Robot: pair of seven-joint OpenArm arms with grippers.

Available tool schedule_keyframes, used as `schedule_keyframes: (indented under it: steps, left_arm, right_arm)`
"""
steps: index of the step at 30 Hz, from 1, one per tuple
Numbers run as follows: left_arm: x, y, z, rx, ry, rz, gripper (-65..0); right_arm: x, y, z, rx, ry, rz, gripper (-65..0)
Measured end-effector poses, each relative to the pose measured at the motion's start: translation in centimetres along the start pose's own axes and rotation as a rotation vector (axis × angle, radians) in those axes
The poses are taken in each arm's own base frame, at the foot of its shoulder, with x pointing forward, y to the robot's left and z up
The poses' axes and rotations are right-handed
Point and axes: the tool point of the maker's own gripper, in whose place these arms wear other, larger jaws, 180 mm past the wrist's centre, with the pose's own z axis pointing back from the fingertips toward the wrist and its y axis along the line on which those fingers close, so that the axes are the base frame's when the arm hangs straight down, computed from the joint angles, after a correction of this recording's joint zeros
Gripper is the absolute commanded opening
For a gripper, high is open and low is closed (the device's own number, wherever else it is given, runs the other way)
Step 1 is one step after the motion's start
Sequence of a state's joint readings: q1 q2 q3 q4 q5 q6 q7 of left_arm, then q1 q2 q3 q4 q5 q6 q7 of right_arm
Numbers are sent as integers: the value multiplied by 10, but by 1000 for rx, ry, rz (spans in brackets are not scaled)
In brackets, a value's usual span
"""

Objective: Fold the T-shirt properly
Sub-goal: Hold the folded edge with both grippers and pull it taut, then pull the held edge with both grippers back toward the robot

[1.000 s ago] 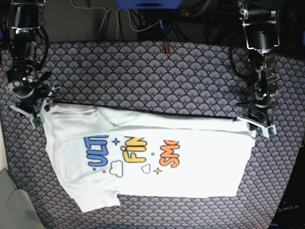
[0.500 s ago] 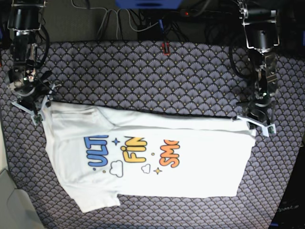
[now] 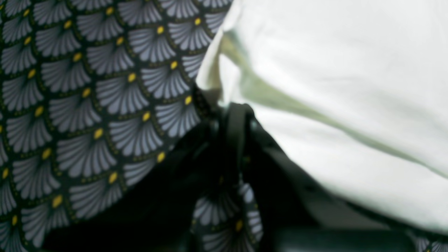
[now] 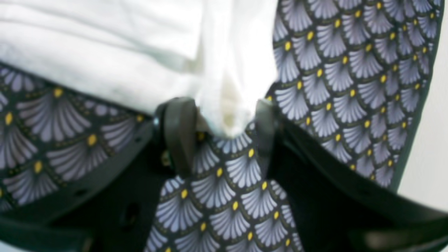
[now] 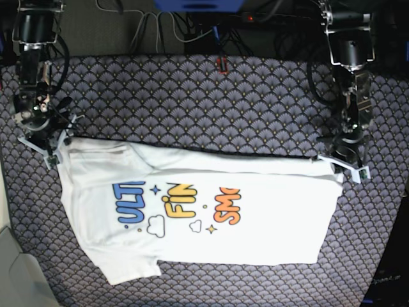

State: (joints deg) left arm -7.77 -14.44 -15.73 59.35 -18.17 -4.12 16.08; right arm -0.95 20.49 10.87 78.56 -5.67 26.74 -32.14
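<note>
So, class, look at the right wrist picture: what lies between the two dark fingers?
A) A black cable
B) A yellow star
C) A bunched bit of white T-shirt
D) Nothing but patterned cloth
C: in the right wrist view a bunched edge of the white T-shirt hangs between the two dark fingers, which stand apart, with the patterned tablecloth below.

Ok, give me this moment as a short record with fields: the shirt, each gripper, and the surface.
shirt: T-shirt lying print side up, its far edge folded over
left gripper: left gripper shut on the T-shirt's corner
right gripper: right gripper open, the T-shirt's edge between its jaws, not clamped
surface: patterned cloth with a fan motif
</note>
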Motion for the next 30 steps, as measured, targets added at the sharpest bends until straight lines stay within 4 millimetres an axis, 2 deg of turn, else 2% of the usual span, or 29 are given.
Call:
schedule_keyframes:
  steps: [4,7,13,18,23,30]
  left_arm:
    - [0,0,0,0,0,0,-647]
    - [0,0,0,0,0,0,-647]
    - [-6,4,3,3,4,-7,-647]
    - [-7,8,5,5,6,-20,-647]
    - [-7,10,25,-5,-11,-65,-647]
    - [-13,9,40,-15,-16,-88,-647]
  right_arm:
    - [5,16,-3,35,-3,58,-540]
    - [7,19,-4,41,-7,64,-645]
    - [7,20,-4,41,-7,64,-650]
    - [0,12,0,30,4,80,-650]
    - [-7,14,11,29,5,115,-650]
    - [-12,18,14,37,9,122,-650]
